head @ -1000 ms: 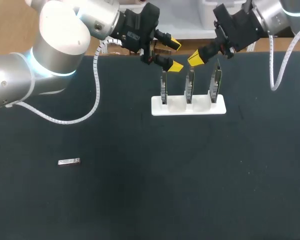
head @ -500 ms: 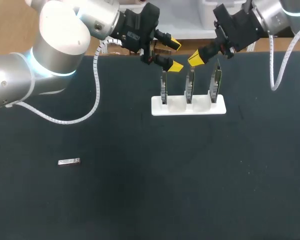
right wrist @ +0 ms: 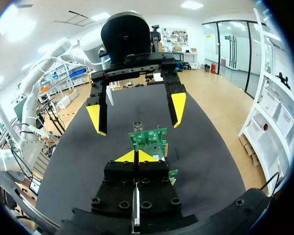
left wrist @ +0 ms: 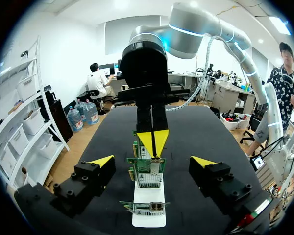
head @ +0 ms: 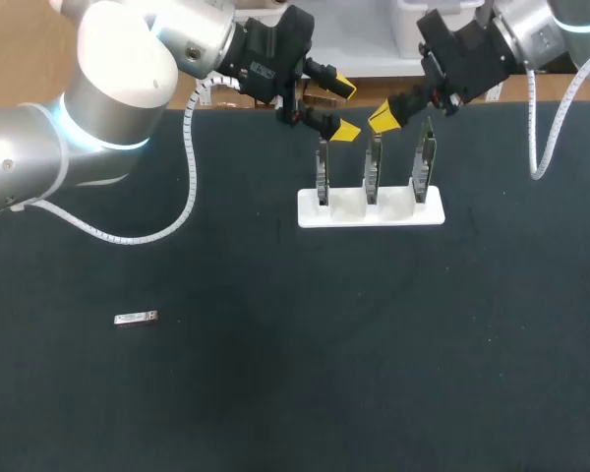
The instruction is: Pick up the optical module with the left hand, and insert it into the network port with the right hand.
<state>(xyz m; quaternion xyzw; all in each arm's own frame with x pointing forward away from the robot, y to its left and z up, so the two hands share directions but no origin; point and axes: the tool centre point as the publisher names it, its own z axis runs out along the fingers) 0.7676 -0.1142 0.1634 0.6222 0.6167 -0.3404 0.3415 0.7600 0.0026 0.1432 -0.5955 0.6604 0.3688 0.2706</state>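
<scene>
Above network card rack [head: 370, 211]: hovering with left gripper [head: 342, 108] spread, right gripper [head: 383, 118] pinched empty, optical module [head: 136, 318] well apart.

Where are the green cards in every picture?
Head view: the cards stand at the table's far middle.
Left wrist view: the cards are just ahead of the open left gripper.
Right wrist view: the cards are just ahead of the right gripper.
Shared landmark: the open left gripper, close by the cards in all three.

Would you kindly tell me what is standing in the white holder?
Three network cards stand upright in the white holder; their bottom edges are hidden inside its slots.
</scene>
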